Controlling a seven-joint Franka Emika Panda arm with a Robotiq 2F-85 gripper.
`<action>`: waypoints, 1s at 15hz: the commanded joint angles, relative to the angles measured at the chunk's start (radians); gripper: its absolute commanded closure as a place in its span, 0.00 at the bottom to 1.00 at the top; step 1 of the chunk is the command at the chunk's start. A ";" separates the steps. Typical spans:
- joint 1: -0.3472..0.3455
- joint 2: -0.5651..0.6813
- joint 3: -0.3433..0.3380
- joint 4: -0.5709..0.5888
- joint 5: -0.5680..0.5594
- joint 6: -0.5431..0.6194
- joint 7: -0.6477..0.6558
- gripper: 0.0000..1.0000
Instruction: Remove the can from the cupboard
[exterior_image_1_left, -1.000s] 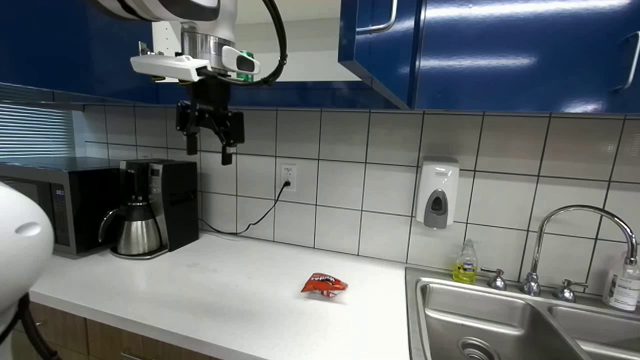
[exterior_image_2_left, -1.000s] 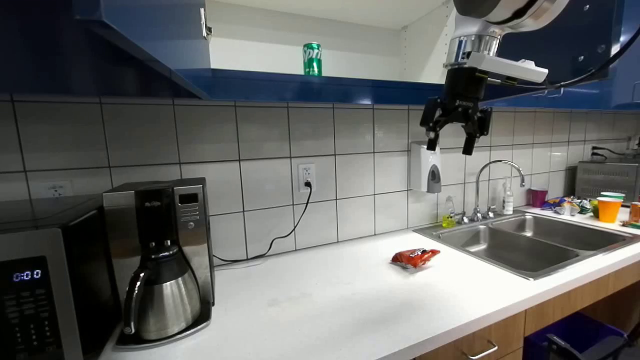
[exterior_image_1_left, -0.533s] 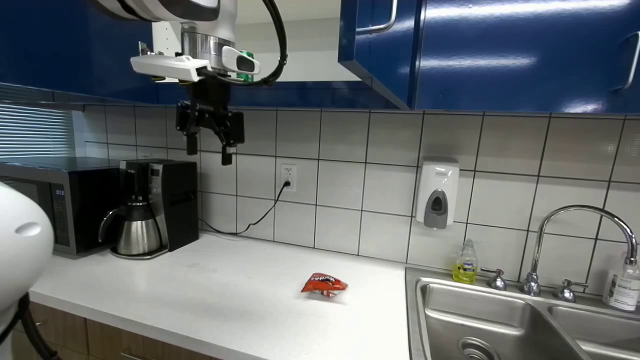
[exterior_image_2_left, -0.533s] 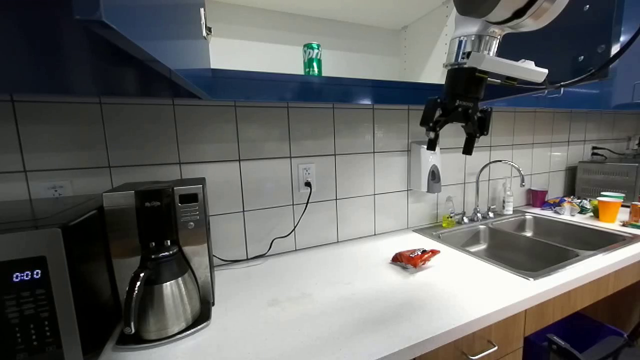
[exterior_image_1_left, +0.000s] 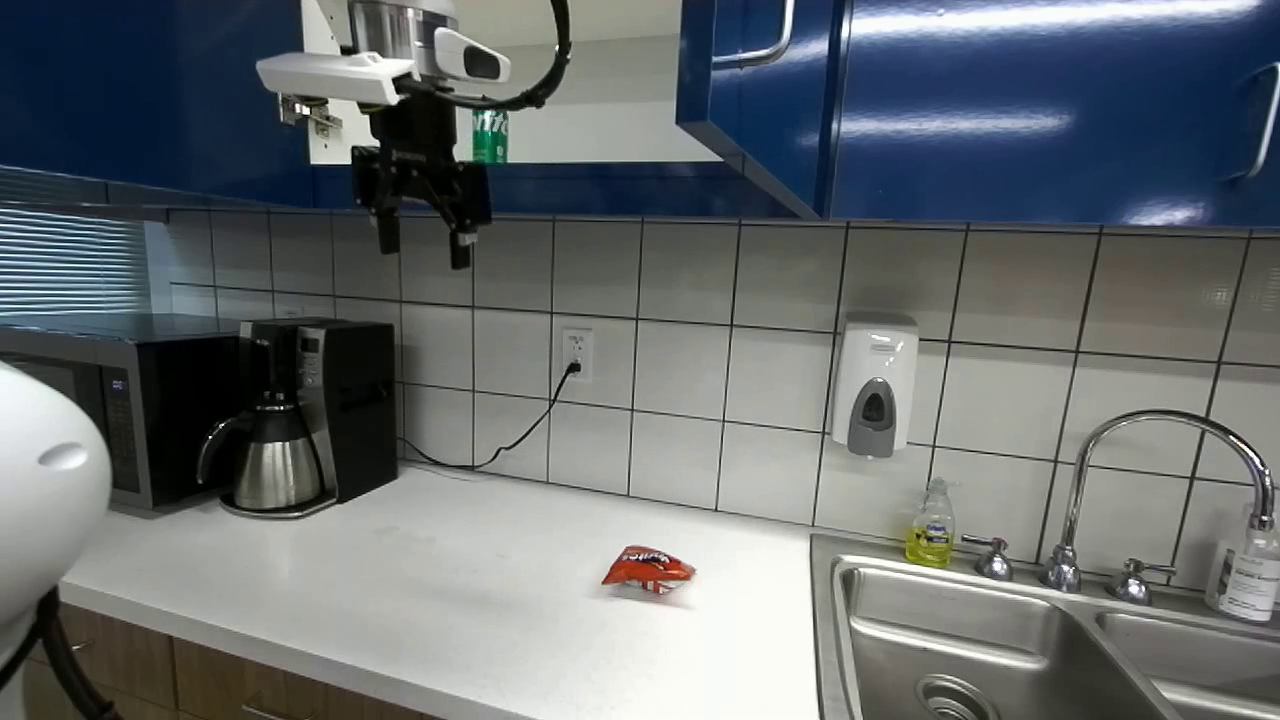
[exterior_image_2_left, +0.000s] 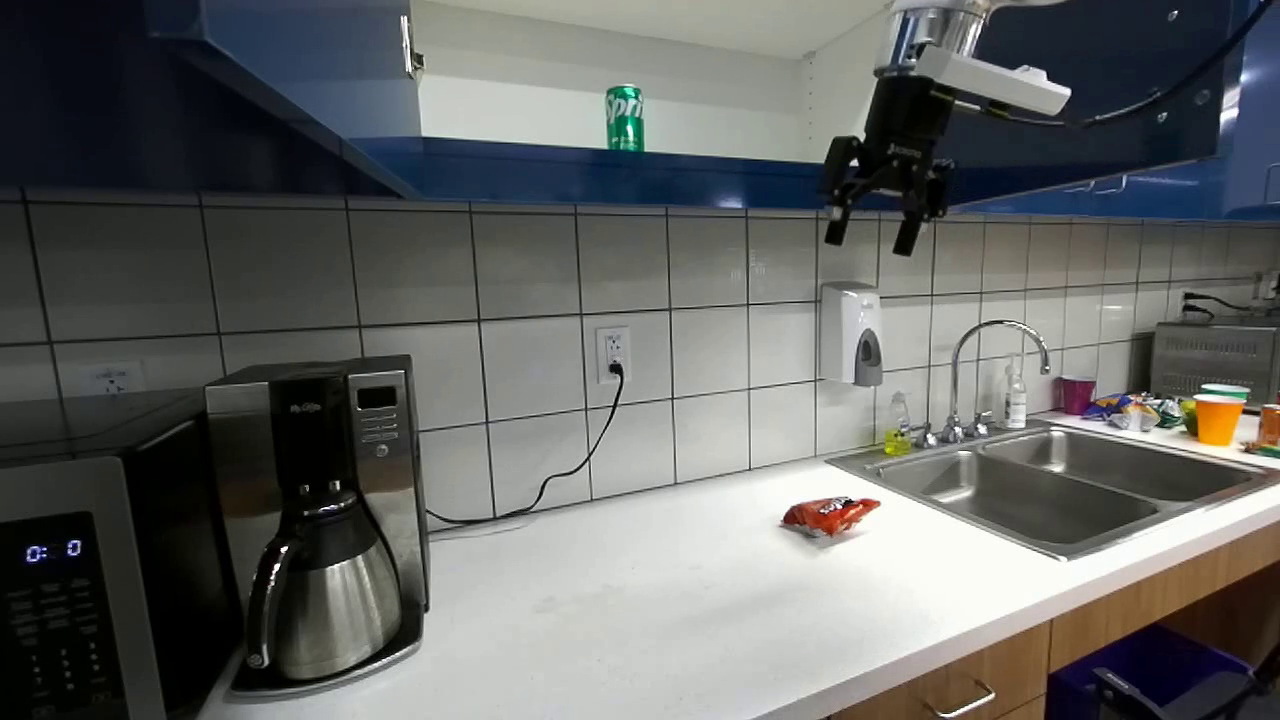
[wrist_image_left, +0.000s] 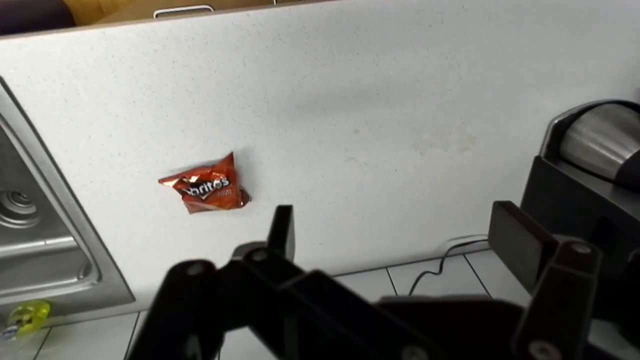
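Presently, the green can (exterior_image_2_left: 625, 120) stands upright inside the white-walled cupboard (exterior_image_2_left: 720, 110), well apart from the fingers (wrist_image_left: 517, 242), which point downward, spread wide. Below, a red packet (exterior_image_2_left: 830, 516) lies on the white surface (exterior_image_2_left: 640, 620), near the sink (exterior_image_2_left: 1050, 500).

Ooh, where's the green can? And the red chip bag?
Green can (exterior_image_2_left: 625, 119): in an exterior view, middle of its visible side.
Red chip bag (wrist_image_left: 212, 189): in the wrist view, on its printed front.
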 joint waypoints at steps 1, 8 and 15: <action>0.024 0.039 0.025 0.117 0.017 0.001 0.011 0.00; 0.043 0.115 0.050 0.302 0.032 0.019 0.028 0.00; 0.043 0.238 0.077 0.499 0.031 0.043 0.072 0.00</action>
